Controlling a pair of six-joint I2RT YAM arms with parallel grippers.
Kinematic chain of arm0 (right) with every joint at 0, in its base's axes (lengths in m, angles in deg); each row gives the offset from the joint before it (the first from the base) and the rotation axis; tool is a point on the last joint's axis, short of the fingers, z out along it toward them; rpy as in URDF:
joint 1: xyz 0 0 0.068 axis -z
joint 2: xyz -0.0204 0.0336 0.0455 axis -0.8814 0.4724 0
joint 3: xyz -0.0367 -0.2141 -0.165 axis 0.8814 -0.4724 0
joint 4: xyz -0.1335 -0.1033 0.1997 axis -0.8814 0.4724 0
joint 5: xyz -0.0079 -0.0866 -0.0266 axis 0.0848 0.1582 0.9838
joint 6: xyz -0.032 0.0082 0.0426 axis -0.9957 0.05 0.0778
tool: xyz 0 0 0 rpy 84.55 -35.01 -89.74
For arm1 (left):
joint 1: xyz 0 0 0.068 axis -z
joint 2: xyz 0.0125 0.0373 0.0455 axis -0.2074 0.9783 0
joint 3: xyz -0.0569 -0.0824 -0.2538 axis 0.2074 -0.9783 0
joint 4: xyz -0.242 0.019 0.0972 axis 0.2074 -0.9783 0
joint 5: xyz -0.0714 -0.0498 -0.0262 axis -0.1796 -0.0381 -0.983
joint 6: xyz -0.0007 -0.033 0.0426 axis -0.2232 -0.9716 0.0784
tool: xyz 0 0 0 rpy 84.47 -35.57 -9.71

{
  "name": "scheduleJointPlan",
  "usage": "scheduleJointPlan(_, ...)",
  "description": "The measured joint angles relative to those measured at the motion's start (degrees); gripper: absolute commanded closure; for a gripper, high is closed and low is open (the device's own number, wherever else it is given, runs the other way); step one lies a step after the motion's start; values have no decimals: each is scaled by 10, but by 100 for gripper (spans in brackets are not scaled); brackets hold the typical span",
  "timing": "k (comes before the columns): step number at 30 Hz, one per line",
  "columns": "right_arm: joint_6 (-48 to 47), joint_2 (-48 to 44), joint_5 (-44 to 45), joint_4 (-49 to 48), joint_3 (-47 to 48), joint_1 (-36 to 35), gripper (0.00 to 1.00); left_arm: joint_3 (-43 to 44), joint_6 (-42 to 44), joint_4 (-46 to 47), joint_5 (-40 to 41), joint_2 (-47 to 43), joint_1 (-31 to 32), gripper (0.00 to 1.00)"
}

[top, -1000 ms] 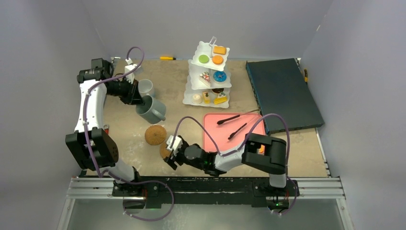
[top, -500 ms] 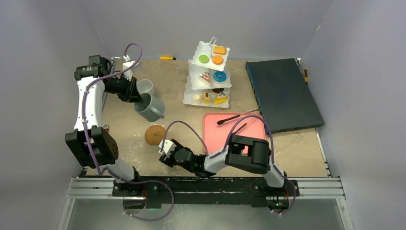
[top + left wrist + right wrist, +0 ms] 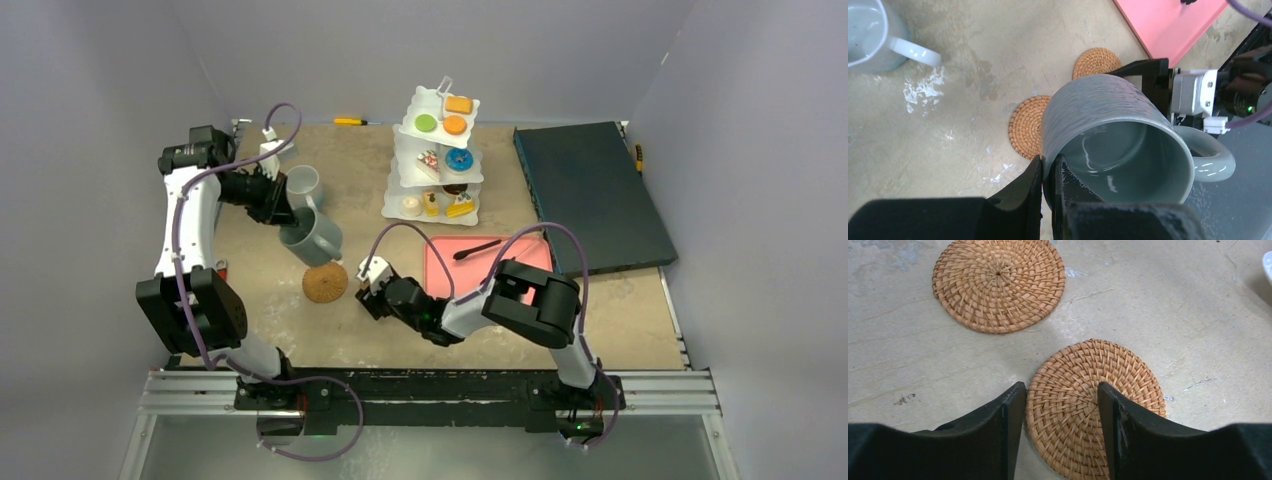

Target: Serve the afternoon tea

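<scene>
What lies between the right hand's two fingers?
A cork coaster, lying flat, shown in the right wrist view; the other coaster lies farther off, outside them.

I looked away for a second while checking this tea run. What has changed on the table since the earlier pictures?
The right claw swung from the near edge toward the pink tray, and the coaster beneath it went along. The left claw, shut on the grey mug, eased it nearer the other coaster. The white mug, stand and tray stayed put.
</scene>
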Motion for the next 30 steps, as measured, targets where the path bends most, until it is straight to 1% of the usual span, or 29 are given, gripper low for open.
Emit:
scheduleJointPlan(2, -2, -3, -10, 0, -3, 8, 38, -21, 3, 4, 8, -8, 0, 100)
scheduleJointPlan(6, -9, -29, -29, 3, -15, 14, 22, -59, 3, 14, 30, -24, 0, 100)
scheduleJointPlan(8, -18, -70, -47, 14, -31, 14, 18, -74, 2, 25, 44, -32, 0, 100)
scheduleJointPlan(11, -31, -159, -88, 37, -43, 14, 14, -92, -7, 51, 71, -43, 3, 100)
scheduleJointPlan(15, -47, -261, -140, 76, -25, 14, 14, -117, -25, 93, 108, -64, 15, 100)
scheduleJointPlan(18, -61, -279, -179, 131, 33, 14, 15, -128, -40, 115, 126, -80, 26, 100)
scheduleJointPlan(24, -91, -238, -215, 252, 139, 14, 16, -131, -59, 136, 141, -86, 31, 100)
scheduleJointPlan(30, -118, -163, -202, 355, 231, 14, 24, -135, -68, 142, 149, -87, 35, 100)
